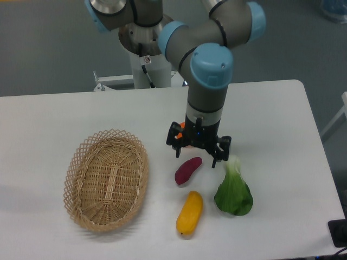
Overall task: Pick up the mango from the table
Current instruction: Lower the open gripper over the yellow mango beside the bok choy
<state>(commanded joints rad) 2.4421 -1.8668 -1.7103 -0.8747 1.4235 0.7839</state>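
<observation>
The black two-finger gripper (pixel 196 154) points straight down from the grey-and-blue arm, fingers spread wide and holding nothing. This vertical posture suits a top-down grasp on fruit lying flat on the large white tabletop (pixel 282 108).

The smooth, elongated yellow-orange mango (pixel 190 212) lies on the near part of the table, its long axis running near-to-far with a slight lean to the right. It rests free, touching none of its neighbours. It is well apart from the gripper: nearer the viewer and slightly left of the gripper's centre line.

Between the gripper and the mango lies the dark purple sweet potato (pixel 187 169), almost directly under the spread fingers. The small round orange (pixel 187 135) sits just behind the gripper, mostly hidden by it. The leafy green vegetable with a pale stalk (pixel 233 190) lies just right of the mango, and the oval woven wicker basket (pixel 106 179) stands to the left, well clear.

Judgement: the approach is not complete. The gripper hangs over the wrong item and must travel toward the near edge, past the sweet potato, before descending. Because the mango is elongated, closing across its narrow width should give the firmer hold; the leafy vegetable leaves limited room on the right side.
</observation>
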